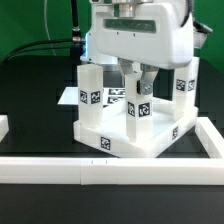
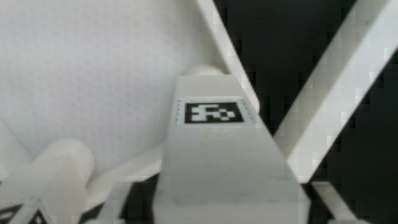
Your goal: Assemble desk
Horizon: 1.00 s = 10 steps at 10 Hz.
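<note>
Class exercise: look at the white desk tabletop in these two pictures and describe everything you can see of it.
The tabletop is a white, plastic-looking rectangular slab lying flat on the black table, close behind the front border rail. A black-and-white tag shows on its front edge. White square legs stand upright on it at the corners, each tagged; at least three are visible. The gripper hangs over its front corner, closed on a leg. The wrist view shows the gripped leg and its tag up close, with the tabletop's pale surface behind, blurred.

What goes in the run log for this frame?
tool: closed on leg | leg: upright in tabletop | three other legs: standing

Green backdrop [image 1: 30,25], black table [image 1: 30,95].
</note>
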### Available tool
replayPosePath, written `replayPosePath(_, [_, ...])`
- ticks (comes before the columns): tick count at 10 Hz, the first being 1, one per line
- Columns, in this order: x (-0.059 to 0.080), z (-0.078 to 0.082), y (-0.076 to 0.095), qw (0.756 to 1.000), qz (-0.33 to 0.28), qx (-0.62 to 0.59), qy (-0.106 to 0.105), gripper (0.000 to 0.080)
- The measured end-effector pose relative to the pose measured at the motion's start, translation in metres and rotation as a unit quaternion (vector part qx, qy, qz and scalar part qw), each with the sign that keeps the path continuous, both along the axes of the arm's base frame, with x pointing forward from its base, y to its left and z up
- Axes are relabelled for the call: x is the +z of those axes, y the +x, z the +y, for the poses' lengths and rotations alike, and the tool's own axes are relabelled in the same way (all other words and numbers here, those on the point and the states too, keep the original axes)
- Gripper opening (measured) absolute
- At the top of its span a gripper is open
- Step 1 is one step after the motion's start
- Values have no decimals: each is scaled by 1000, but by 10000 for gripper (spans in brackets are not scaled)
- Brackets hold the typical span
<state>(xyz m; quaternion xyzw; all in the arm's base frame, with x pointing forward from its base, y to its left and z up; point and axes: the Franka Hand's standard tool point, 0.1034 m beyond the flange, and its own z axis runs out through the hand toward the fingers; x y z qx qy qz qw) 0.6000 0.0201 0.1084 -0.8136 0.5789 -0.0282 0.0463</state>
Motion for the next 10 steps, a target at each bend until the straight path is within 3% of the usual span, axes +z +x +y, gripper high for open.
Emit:
replayPosePath(3, [0,2,0,1000,1,-27,7,289])
replayPosePath(4, [0,2,0,1000,0,-13,5,477])
replayPosePath(5, [1,0,0,999,1,40,1,591])
replayPosePath(7, [3,3,2,992,0,126,-7,637])
replayPosePath(10, [7,5,5,960,-4,278,-20,646])
